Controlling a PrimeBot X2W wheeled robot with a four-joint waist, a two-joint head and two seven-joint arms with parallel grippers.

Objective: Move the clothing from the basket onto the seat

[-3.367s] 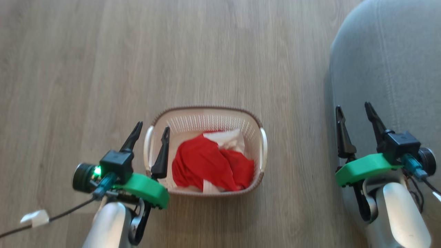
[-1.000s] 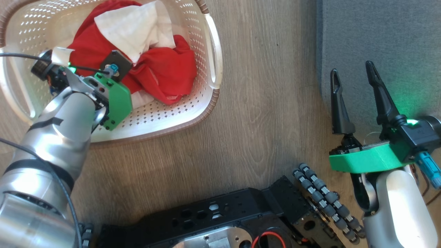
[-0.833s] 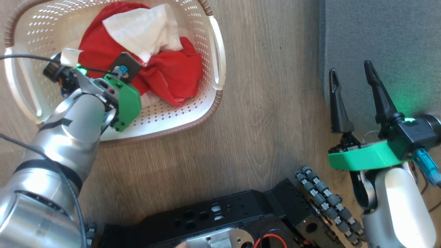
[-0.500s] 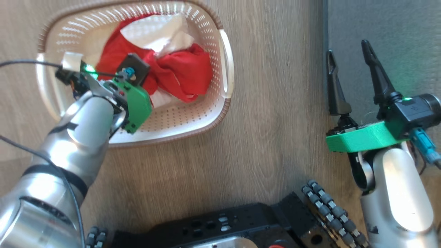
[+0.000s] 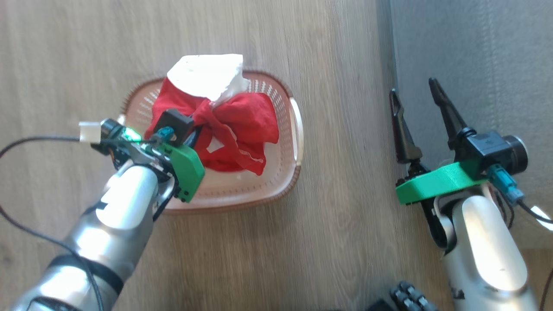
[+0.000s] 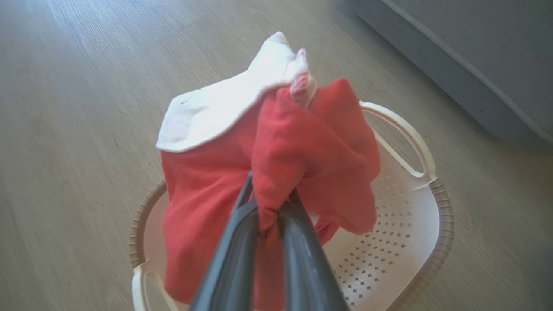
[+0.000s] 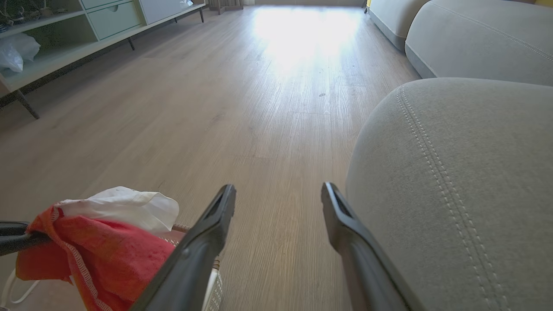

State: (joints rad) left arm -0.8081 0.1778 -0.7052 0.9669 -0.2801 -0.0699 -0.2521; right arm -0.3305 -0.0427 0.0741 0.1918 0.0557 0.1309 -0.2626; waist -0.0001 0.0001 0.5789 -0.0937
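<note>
The red clothing (image 5: 233, 129) with its white cloth part (image 5: 205, 80) hangs bunched above the cream basket (image 5: 285, 183) on the wood floor. My left gripper (image 6: 270, 216) is shut on a fold of the red clothing (image 6: 302, 160), lifting it off the basket's floor (image 6: 389, 242). The lifted clothing (image 7: 99, 255) also shows low left in the right wrist view. My right gripper (image 5: 414, 93) stands open and empty at the edge of the grey seat (image 5: 484, 56), whose stitched cushion (image 7: 466, 181) lies just right of the fingers.
Wood floor surrounds the basket. A low shelf unit (image 7: 65, 39) stands along the far left wall, and more grey cushions (image 7: 475, 34) lie beyond the seat. A cable (image 5: 39, 140) trails from my left wrist. Part of my wheeled base (image 5: 408, 298) shows at the bottom.
The head camera has risen and shifted. My left gripper has lifted the red and white clothing up out of the basket; it lay inside before. The right gripper stays open by the seat.
</note>
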